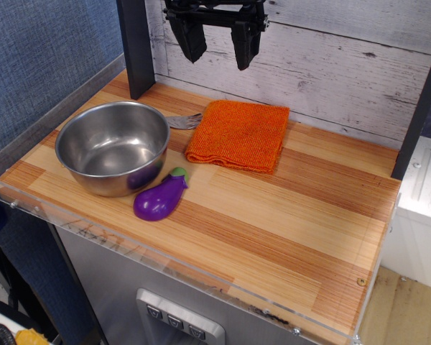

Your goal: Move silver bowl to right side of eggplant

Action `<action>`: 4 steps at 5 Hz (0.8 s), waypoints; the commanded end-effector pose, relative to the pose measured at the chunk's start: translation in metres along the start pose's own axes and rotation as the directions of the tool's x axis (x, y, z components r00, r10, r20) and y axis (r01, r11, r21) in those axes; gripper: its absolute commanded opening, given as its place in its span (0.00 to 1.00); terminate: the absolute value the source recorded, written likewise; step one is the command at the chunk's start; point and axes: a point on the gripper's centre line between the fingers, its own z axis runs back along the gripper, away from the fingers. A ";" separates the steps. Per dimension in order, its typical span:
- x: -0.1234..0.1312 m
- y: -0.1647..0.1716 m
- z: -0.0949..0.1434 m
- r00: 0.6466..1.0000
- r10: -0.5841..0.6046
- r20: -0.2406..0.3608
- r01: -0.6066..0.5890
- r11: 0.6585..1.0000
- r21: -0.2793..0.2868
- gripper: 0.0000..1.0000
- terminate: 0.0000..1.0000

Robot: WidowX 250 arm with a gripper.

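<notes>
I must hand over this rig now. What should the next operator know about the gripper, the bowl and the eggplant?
Gripper: open, empty, high at the back wall, above the cloth's far edge.
Bowl: upright, empty, at the table's left, left of the eggplant and about touching it.
A fork lies partly hidden between bowl and cloth.
Done: nothing yet.
Left: grasp the bowl, carry it over to the bare wood right of the eggplant, release.

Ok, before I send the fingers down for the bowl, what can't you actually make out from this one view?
- Fork: only the tines show; the silver bowl hides the handle.
- Gripper: its upper body and the arm are cut off by the top edge; the fingers hang apart.
- Whether the eggplant touches the bowl: the bowl's side hides the gap.
- What lies under the folded orange cloth.
</notes>
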 end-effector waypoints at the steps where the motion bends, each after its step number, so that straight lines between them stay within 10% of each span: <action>1: 0.000 0.000 0.000 1.000 0.000 0.000 0.000 1.000 0.000 1.00 0.00; 4: -0.060 0.025 0.006 0.999 0.032 -0.036 -0.032 0.999 0.018 1.00 0.00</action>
